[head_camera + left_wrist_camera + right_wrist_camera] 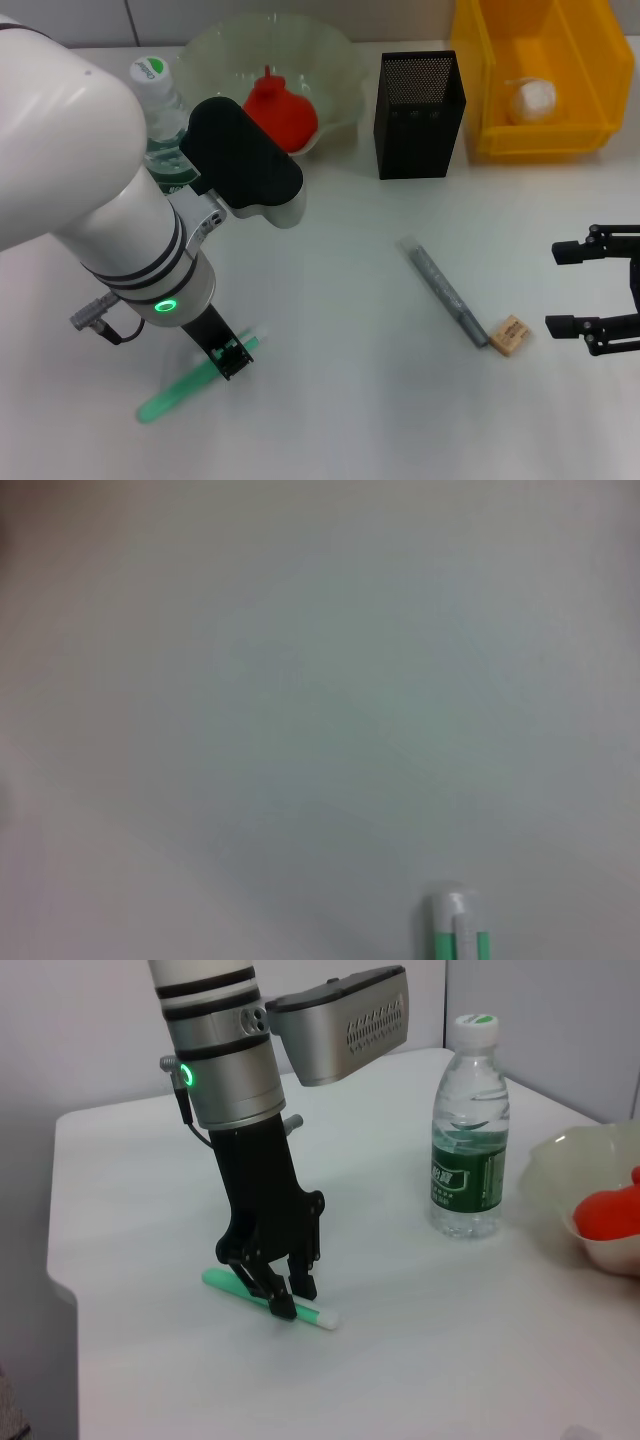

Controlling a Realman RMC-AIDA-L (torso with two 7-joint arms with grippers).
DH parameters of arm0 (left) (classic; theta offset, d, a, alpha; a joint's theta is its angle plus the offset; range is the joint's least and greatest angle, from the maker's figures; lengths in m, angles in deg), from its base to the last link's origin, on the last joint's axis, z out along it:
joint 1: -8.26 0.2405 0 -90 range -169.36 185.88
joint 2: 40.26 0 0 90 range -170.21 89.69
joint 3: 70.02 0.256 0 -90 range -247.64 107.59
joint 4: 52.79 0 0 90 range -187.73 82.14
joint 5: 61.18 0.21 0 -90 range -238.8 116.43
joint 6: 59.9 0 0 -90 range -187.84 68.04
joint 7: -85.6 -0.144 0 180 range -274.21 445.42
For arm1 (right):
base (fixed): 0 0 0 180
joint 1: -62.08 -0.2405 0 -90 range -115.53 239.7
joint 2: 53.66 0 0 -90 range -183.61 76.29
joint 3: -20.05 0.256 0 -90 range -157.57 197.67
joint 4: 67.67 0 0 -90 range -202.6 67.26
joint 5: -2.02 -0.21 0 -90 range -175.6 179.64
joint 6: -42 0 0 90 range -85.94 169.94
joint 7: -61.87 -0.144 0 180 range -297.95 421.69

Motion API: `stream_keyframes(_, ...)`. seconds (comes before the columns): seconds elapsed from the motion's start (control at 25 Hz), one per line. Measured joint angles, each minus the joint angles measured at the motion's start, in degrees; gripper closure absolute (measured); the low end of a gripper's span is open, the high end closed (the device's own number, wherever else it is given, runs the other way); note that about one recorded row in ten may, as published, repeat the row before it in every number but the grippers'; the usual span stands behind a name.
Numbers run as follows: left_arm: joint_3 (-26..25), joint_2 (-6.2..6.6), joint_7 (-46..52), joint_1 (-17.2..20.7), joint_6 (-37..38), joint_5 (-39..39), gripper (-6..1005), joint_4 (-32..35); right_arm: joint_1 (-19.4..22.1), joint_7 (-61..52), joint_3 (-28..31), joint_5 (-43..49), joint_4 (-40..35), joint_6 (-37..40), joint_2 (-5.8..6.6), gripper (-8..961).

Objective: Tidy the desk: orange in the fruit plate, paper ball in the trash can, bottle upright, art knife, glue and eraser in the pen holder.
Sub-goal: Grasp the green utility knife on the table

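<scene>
Orange [283, 112], paper ball [531, 99] and bottle [160, 110] look done; your left pincer [231, 357] straddles the glue [160, 399], jaws narrow, while art knife [447, 291] and eraser [509, 335] wait near the wide-open right pincer [563, 288].

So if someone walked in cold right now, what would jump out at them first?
Probably the left gripper, down on the table with its fingers around a green glue stick near the front left. Next, the yellow bin at back right holding a paper ball, and the red fruit in the clear bowl beside the upright bottle.
</scene>
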Motion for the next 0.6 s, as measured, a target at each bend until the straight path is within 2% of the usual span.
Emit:
stream_keyframes(0.08,0.00,0.00,0.01,-0.01,0.02,0.00,756,-0.02,-0.10,-0.01,-0.01,0.00,0.10,-0.01,0.00,237)
stream_keyframes(0.6,0.62,0.00,0.00,-0.08,-0.09,-0.03,781,-0.09,-0.34,-0.12,-0.14,0.09,0.12,-0.67,0.00,240)
